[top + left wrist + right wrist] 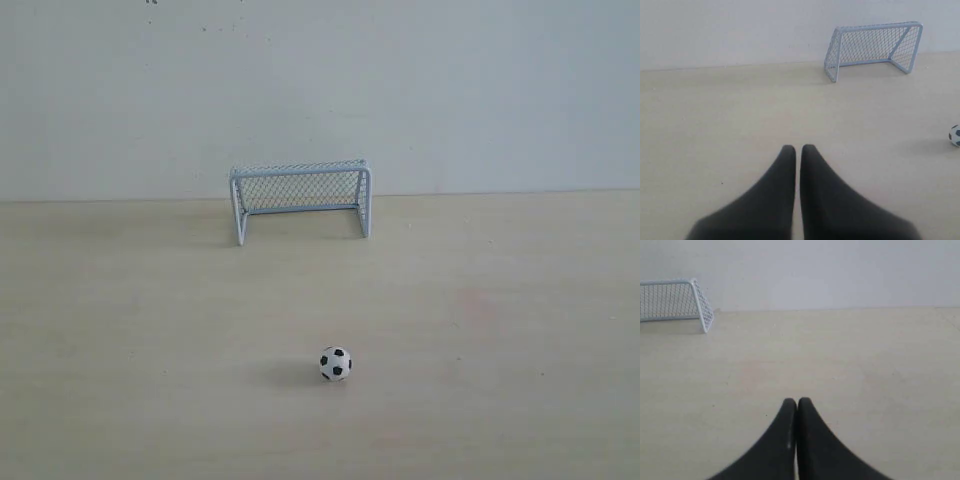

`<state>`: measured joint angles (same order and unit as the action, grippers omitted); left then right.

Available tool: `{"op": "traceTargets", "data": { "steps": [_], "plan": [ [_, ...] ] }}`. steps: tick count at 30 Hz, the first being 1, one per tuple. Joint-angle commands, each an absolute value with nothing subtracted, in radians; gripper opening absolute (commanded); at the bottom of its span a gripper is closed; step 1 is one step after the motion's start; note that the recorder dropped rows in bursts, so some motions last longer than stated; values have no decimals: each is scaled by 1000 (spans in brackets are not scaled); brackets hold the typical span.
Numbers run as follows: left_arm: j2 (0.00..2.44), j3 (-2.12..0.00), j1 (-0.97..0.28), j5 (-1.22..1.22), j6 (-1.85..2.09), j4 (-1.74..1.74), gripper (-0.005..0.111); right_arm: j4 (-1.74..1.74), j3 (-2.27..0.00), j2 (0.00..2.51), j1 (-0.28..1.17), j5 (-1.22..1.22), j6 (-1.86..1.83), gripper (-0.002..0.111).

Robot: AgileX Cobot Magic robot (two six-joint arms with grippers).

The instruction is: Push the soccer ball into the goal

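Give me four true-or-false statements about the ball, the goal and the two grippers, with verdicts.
1. The small black-and-white soccer ball lies inside the white wire-mesh goal. False: it rests on the pale wooden table in front of the goal, apart from it.
2. The goal stands upright, its mouth facing the ball. True.
3. The left gripper holds the ball. False: its black jaws are shut on nothing.
4. The right gripper is shut. True.
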<state>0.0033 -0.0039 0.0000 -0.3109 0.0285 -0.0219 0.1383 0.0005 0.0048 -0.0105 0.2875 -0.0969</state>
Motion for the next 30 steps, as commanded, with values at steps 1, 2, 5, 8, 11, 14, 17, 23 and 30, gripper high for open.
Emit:
{"op": "traceTargets", "data": {
  "steps": [1, 2, 5, 8, 11, 14, 17, 23, 30],
  "plan": [
    [0, 0, 1, -306, 30, -29, 4, 134, 0, 0, -8, 203, -94, 0],
    [0, 0, 1, -306, 30, -29, 4, 136, 0, 0, -8, 171, -94, 0],
    [0, 0, 1, -306, 30, -29, 4, 136, 0, 0, -8, 39, -94, 0],
    [0, 0, 1, -306, 30, -29, 4, 136, 0, 0, -8, -105, -94, 0],
    [0, 0, 1, -306, 30, -29, 4, 136, 0, 0, -8, -263, -94, 0],
    [0, 0, 1, -306, 30, -29, 4, 136, 0, 0, -8, -471, -96, 0],
    [0, 0, 1, -306, 30, -29, 4, 136, -20, 0, -8, -539, -153, 0],
    [0, 0, 1, -306, 30, -29, 4, 452, -443, 253, -8, -69, -605, 0],
    [0, 0, 1, -306, 30, -29, 4, 468, -710, 737, -8, 236, -617, 0]
  ]
}}
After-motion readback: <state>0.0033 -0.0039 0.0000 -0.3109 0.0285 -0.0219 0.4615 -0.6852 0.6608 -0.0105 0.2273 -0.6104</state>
